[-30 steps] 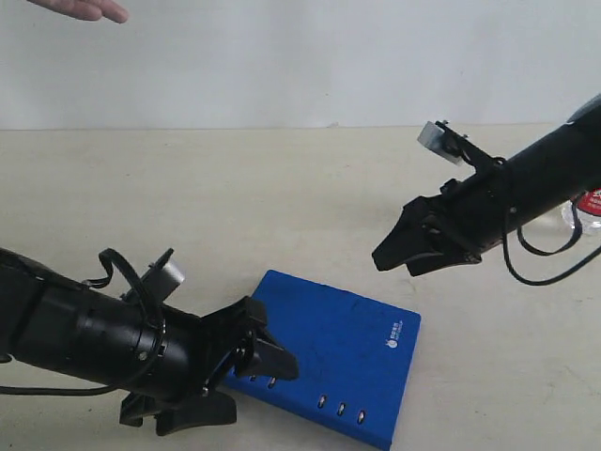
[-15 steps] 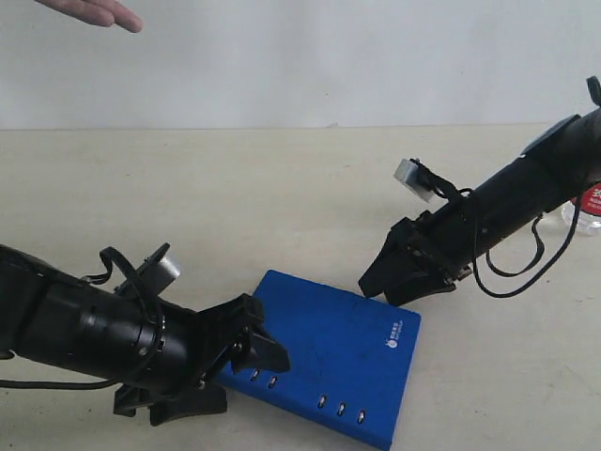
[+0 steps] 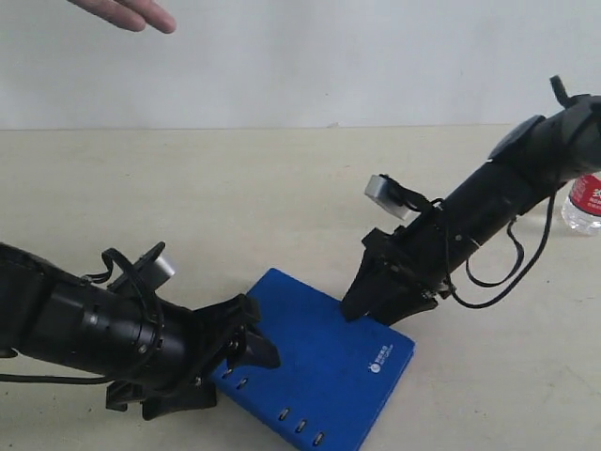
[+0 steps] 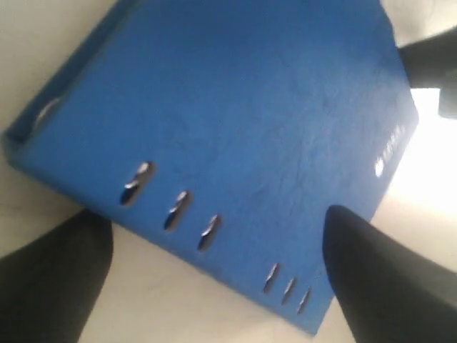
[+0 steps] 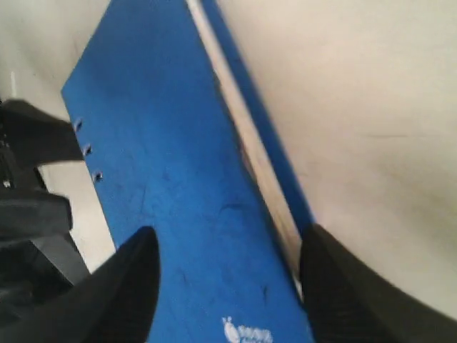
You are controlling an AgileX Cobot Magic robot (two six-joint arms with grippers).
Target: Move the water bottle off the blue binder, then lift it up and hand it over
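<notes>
Exterior view: left pincer (image 3: 244,379) spread at blue binder (image 3: 324,376); right pincer (image 3: 376,317) likewise.

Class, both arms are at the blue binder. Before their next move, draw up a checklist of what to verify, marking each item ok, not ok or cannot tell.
1. Water bottle off the blue binder: ok. It sits on the table at the far right, apart from the binder.
2. Binder's top bare: ok.
3. Left gripper open at the slotted spine edge: ok.
4. Right gripper open over the opposite edge: ok.
5. Either gripper touching the binder: cannot tell.
6. Person's hand in view for the handover: ok, at the upper left of the exterior view.
</notes>
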